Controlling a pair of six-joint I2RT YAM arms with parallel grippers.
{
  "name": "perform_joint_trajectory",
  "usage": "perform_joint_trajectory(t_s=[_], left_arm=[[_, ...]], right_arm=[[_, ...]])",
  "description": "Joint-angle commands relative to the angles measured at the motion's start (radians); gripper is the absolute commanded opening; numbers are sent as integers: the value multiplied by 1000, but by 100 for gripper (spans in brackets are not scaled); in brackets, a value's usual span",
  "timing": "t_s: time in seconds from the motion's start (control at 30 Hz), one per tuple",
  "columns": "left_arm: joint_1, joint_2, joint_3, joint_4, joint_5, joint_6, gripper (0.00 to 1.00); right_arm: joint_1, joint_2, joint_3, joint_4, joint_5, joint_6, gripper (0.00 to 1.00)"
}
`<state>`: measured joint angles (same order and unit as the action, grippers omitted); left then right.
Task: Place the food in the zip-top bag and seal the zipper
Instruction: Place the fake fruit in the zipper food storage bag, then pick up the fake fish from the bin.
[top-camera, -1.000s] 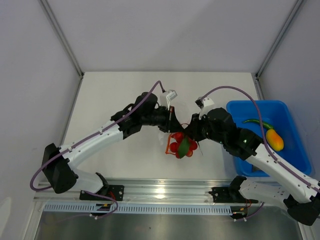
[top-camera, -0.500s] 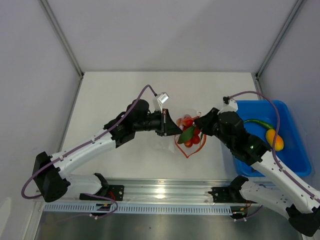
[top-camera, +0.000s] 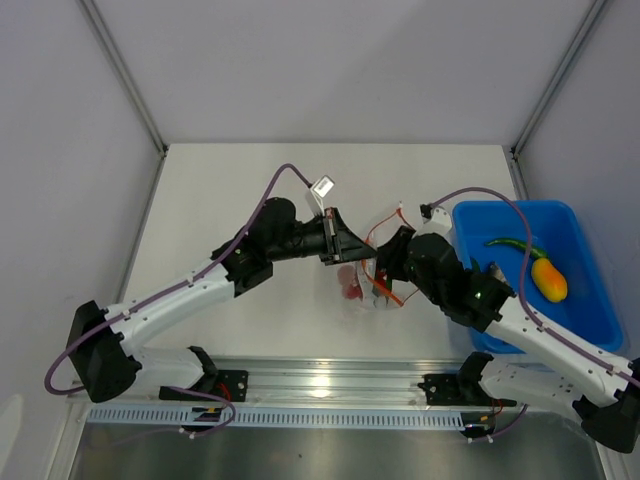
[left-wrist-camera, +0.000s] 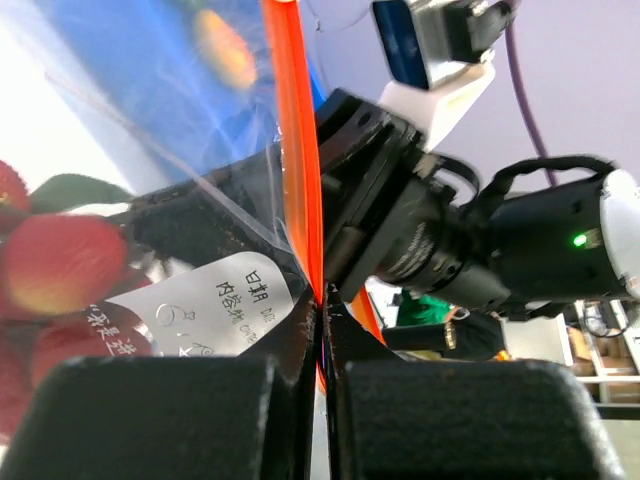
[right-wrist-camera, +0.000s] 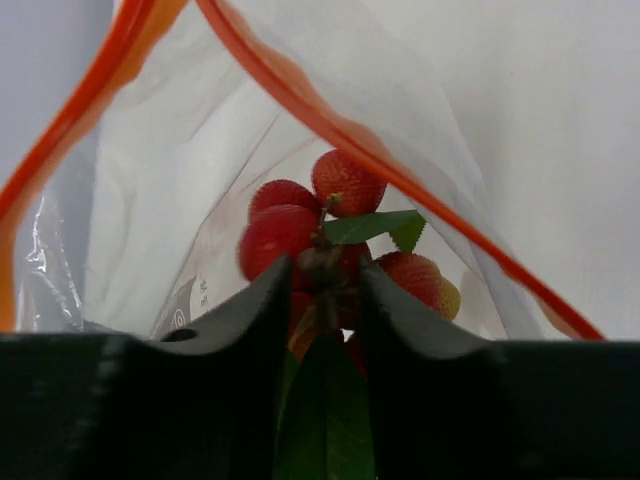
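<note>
- The zip-top bag (right-wrist-camera: 180, 200) is clear; its zipper (left-wrist-camera: 298, 180) is orange-red.
- The bag's label (left-wrist-camera: 215, 300) is white with black print (not all of it legible).
- The lychees (right-wrist-camera: 345, 180) are red, their leaves (right-wrist-camera: 375, 228) green.
- The bin (top-camera: 590, 300) is blue.
- The long pepper (top-camera: 515, 244) is green, the mango yellow-orange.
- The table (top-camera: 230, 180) is off-white.

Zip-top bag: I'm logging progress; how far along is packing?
Done: nothing sealed. In hand: left gripper pinches the zipper, right gripper has let go of the lychee cluster inside the open bag. Left: move the green pepper and yellow-orange mango from the blue bin, seal.
</note>
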<state>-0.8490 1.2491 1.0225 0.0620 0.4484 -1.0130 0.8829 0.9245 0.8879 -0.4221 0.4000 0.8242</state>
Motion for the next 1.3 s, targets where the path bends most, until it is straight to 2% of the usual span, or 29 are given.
perform_joint_trajectory(t_s=[0.0, 0.03, 0.1, 0.2, 0.5, 0.67, 0.7, 0.8, 0.83, 0.87, 0.9, 0.93, 1.0, 1.03, 1.13, 1.17, 1.27], left_arm=[[-4, 19, 14, 65, 16, -70, 1], [-4, 22, 17, 64, 16, -72, 1], [-2, 23, 1, 71, 18, -72, 1], [-1, 24, -10, 73, 7, -67, 1], [14, 15, -12, 41, -16, -15, 1], [18, -2, -15, -31, -46, 71, 1], [18, -4, -13, -42, -48, 83, 1], [16, -10, -10, -85, -47, 128, 1], [18, -14, -12, -93, -47, 151, 0], [18, -16, -7, -109, -48, 163, 1], [18, -17, -2, -125, -57, 172, 1], [18, -19, 2, -142, -59, 195, 1], [21, -23, 33, -183, -57, 211, 1], [22, -23, 37, -191, -41, 224, 1], [25, -25, 59, -212, -27, 249, 1], [27, -24, 60, -217, -24, 251, 1], [34, -23, 59, -202, 4, 251, 1]], right_arm=[[7, 5, 40, 17, 60, -69, 40], [7, 5, 54, 8, 60, -95, 63], [7, 14, 109, -46, 65, -117, 78], [7, 19, 187, -135, 88, -140, 88], [2, -56, 357, -299, 114, -181, 87], [-68, -47, 483, -458, 256, -223, 82], [-103, -36, 500, -478, 254, -235, 82], [-319, 10, 542, -530, 173, -278, 80], [-461, 20, 536, -532, 127, -290, 80], [-535, 33, 522, -518, 17, -301, 80], [-608, 39, 504, -508, -36, -310, 79], [-743, 43, 482, -500, -88, -316, 79], [-861, 62, 402, -501, -177, -313, 80], [-969, 68, 370, -504, -202, -319, 80], [-1080, 86, 257, -497, -300, -346, 83], [-1131, 91, 217, -500, -309, -344, 84], [-1174, 115, 172, -504, -288, -324, 88]])
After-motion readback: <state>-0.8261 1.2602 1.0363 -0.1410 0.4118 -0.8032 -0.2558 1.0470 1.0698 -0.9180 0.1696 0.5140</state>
